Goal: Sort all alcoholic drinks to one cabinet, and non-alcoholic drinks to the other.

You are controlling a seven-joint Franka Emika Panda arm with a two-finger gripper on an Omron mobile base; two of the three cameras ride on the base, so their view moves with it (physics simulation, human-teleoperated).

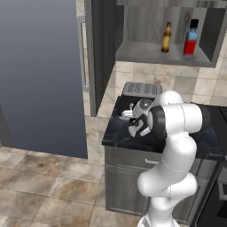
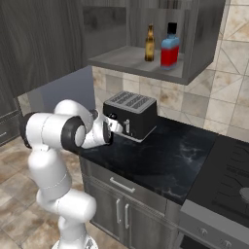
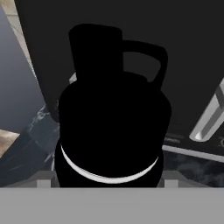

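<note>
i'm seeing gripper (image 1: pixel 133 120) low at counter (image 2: pixel 160 165) left edge, beside toaster (image 2: pixel 131 114); can't tell jaw spread. black bottle (image 3: pixel 109 118) sitting right before fingers. amber bottle (image 1: pixel 166 37), red bottle (image 1: pixel 191 37) standing on open cabinet (image 1: pixel 164 55) shelf above.

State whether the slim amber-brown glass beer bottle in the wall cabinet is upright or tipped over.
Upright: the slim amber-brown glass beer bottle stands neck-up on the open grey cabinet's shelf, beside the squat red bottle with blue shoulders.
</note>
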